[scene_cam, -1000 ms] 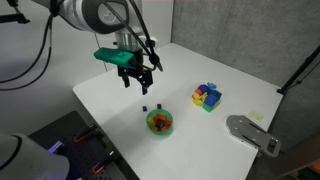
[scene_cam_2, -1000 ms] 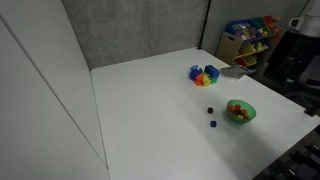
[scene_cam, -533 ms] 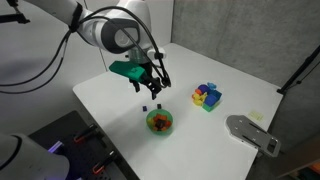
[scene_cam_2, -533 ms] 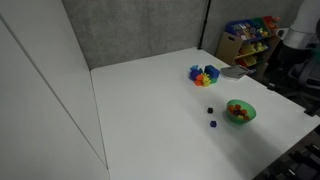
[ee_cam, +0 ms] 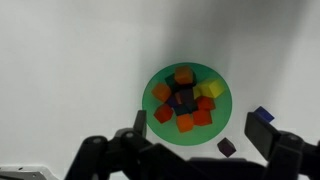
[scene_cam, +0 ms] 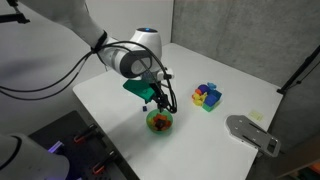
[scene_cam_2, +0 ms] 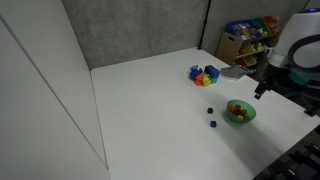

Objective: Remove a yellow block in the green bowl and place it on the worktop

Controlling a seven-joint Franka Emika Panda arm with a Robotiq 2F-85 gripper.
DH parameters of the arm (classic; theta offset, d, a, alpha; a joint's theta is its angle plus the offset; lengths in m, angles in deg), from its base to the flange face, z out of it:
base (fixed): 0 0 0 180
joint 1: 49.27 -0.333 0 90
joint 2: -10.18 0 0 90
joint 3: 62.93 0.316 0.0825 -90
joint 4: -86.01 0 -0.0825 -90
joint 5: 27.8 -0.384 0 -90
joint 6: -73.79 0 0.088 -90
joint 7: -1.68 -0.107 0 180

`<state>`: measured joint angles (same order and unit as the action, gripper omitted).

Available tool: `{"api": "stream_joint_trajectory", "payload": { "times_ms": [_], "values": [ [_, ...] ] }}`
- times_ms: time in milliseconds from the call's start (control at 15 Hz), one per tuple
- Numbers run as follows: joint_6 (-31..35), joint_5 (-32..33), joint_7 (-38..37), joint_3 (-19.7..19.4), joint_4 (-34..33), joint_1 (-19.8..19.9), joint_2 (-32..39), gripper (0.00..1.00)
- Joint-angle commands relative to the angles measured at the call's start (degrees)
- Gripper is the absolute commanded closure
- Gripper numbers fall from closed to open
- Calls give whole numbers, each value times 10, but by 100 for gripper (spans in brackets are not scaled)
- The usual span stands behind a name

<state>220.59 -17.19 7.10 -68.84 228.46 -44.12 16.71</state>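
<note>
The pincer has swung over the green bowl, jaws apart.

No readable text or labels anywhere

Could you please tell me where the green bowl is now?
In an exterior view the green bowl sits on the worktop beneath the hand; two small dark blocks lie beside it, the coloured block cluster farther off.
</note>
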Motion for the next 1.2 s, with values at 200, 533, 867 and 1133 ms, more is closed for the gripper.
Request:
{"api": "stream_joint_trajectory", "payload": {
  "times_ms": [200, 533, 867, 1133],
  "values": [
    [64, -14, -31, -9, -67, 4, 142, 0],
    [99, -55, 12, 15, -107, 28, 217, 0],
    [87, -97, 37, 44, -135, 56, 256, 0],
    [80, -123, 21, 49, -141, 62, 265, 0]
  ]
}}
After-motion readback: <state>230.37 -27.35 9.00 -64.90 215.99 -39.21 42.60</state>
